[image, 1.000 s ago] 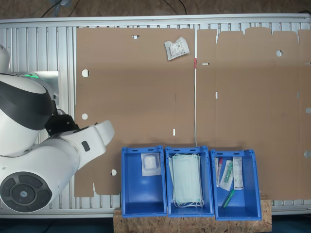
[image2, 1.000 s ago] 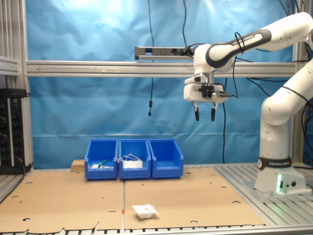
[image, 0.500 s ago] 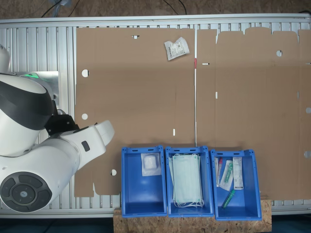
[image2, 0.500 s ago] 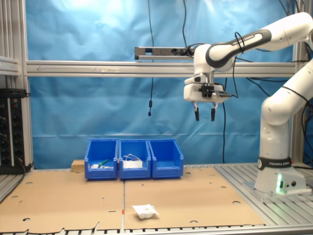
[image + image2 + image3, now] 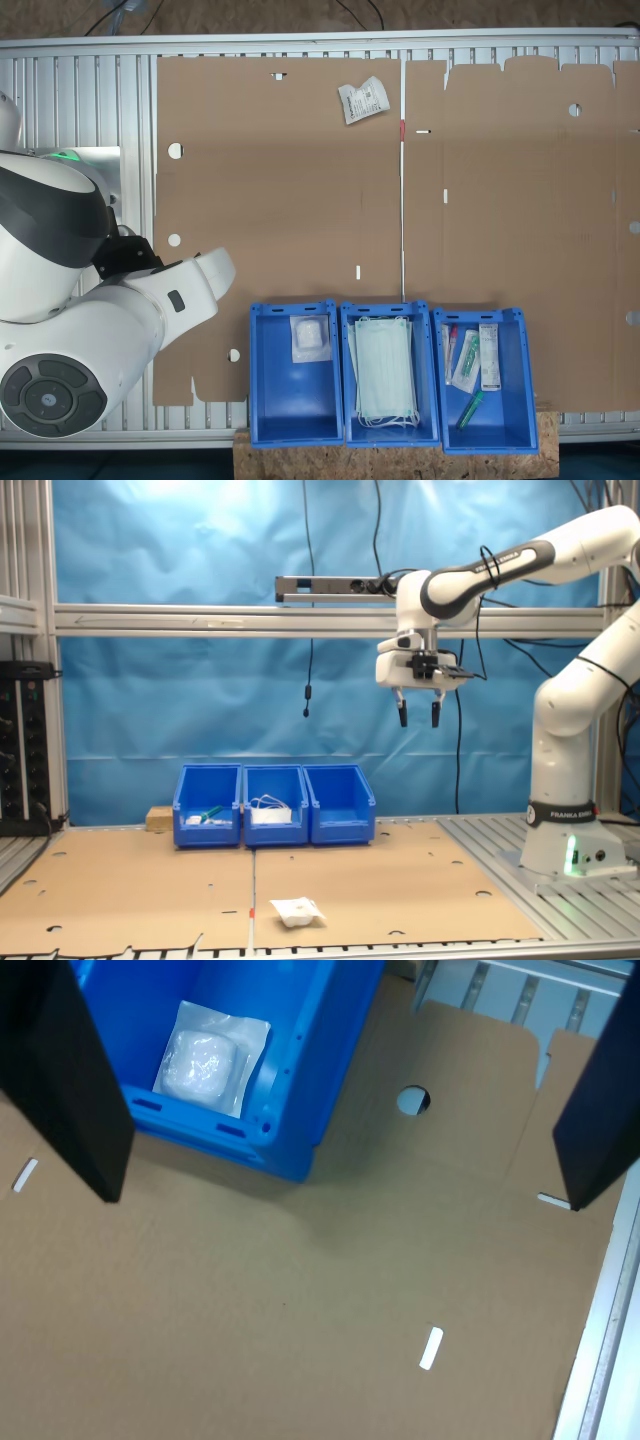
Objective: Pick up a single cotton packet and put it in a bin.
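Nothing moved across the last second: gripper (image 5: 418, 716) hung high in the second exterior view's upper right, jaws apart and empty. Cotton packet (image 5: 362, 101) lay flat on the cardboard (image 5: 280, 200) near the first exterior view's top centre, well apart from the bin (image 5: 263, 400) at lower centre. Judged light, soft, crinkly and slippery; best pinched across its puffed middle.

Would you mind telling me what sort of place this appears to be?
Probably a robotics lab test cell: a robot arm on an aluminium-profile table, a blue backdrop, and blue bins on cardboard.
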Motion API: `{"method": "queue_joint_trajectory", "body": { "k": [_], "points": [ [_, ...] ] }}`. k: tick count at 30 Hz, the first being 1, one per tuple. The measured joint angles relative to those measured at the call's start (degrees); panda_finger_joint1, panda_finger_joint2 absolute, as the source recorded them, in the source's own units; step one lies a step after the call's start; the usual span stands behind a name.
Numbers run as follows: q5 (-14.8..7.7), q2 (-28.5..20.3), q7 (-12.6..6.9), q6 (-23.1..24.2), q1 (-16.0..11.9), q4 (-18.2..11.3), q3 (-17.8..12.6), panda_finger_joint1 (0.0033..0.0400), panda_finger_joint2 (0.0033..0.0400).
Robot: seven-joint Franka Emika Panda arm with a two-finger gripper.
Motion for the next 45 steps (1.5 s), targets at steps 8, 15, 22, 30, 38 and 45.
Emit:
{"method": "queue_joint_trajectory", "body": {
  "k": [8,15,22,30,38,45],
  "points": [
    [0.0,0.0,0.0,0.0,0.0,0.0,0.0,0.04,0.04],
    [0.0,0.0,0.0,0.0,0.0,0.0,0.0,0.04,0.04],
    [0.0,0.0,0.0,0.0,0.26,0.0,0.23,0.04,0.04],
    [0.0,0.0,1.1,0.0,2.94,0.29,2.62,0.04,0.04],
    [0.0,0.0,4.87,0.0,8.33,1.36,6.62,0.04,0.04],
    [0.0,0.0,11.02,0.22,13.88,1.7,9.97,0.04,0.04]
  ]
}}
